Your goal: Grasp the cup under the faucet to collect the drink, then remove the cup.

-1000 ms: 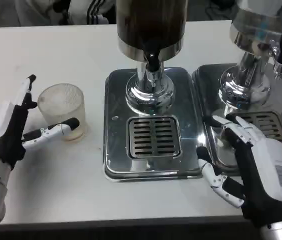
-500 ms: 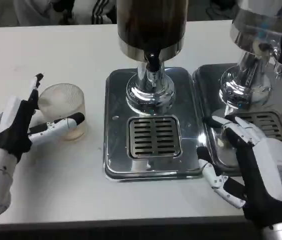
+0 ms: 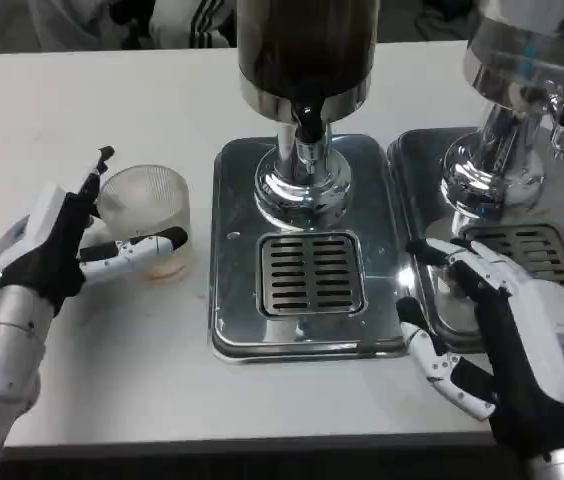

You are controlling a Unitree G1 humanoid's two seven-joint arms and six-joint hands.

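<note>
The cup (image 3: 146,220) stands upright on the table (image 3: 82,110) at nine o'clock of the drip grate (image 3: 312,273), well off the tray (image 3: 232,190). The left hand (image 3: 57,245) is nearer, fingers spread around it, not closed. The right hand (image 3: 507,340) rests open at four o'clock. Bare table lies between cup and faucet (image 3: 306,122).

We take this for a drinks-serving spot, a canteen or café self-service counter (image 3: 82,90). What tells us so: two polished steel drink dispensers stand side by side on the white counter, the middle dispenser (image 3: 304,60) with a dark reservoir and a black faucet (image 3: 306,122), each on a mirror-bright drip tray (image 3: 232,300) with a slotted grille (image 3: 311,273). The second dispenser (image 3: 522,90) stands at the right. Someone in striped clothing (image 3: 177,20) sits beyond.
</note>
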